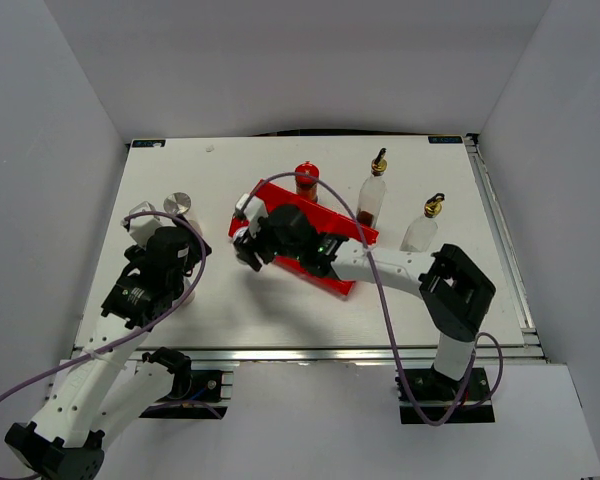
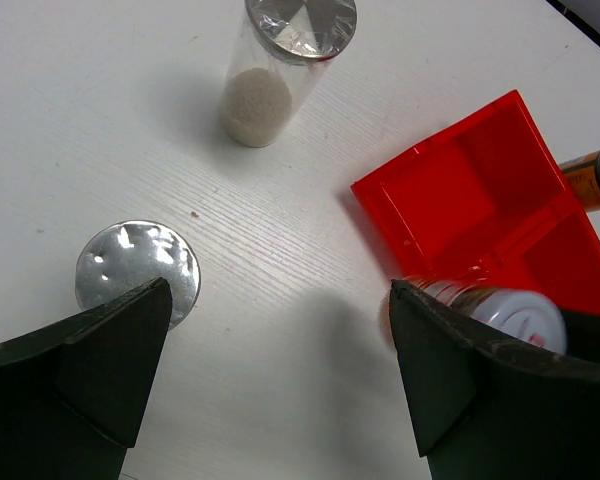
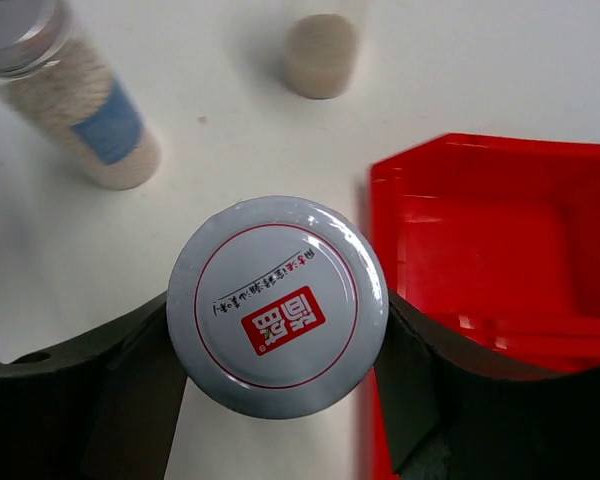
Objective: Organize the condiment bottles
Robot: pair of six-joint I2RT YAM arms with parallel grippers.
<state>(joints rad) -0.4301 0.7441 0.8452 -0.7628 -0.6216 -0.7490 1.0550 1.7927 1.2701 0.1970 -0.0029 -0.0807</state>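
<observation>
Jaws on the right gripper (image 1: 248,243) clamp a white-lidded jar (image 3: 277,303) just beside the red bin (image 3: 500,230), likely for loading; those of the left gripper (image 2: 280,300) gape empty nearby.

We see the bin (image 1: 365,236) in the middle of the surface (image 1: 460,300). A short jar (image 1: 306,180) stands just behind it. The first tall bottle (image 1: 373,198) stands to its right, and the second tall bottle (image 1: 421,230) stands farther right, nearer to us. On the left stand the first shaker (image 1: 179,204) and the second shaker (image 1: 140,213), one behind the other. A capped jar (image 3: 277,318) sits in the right hand (image 1: 246,242), by the bin's left end.
</observation>
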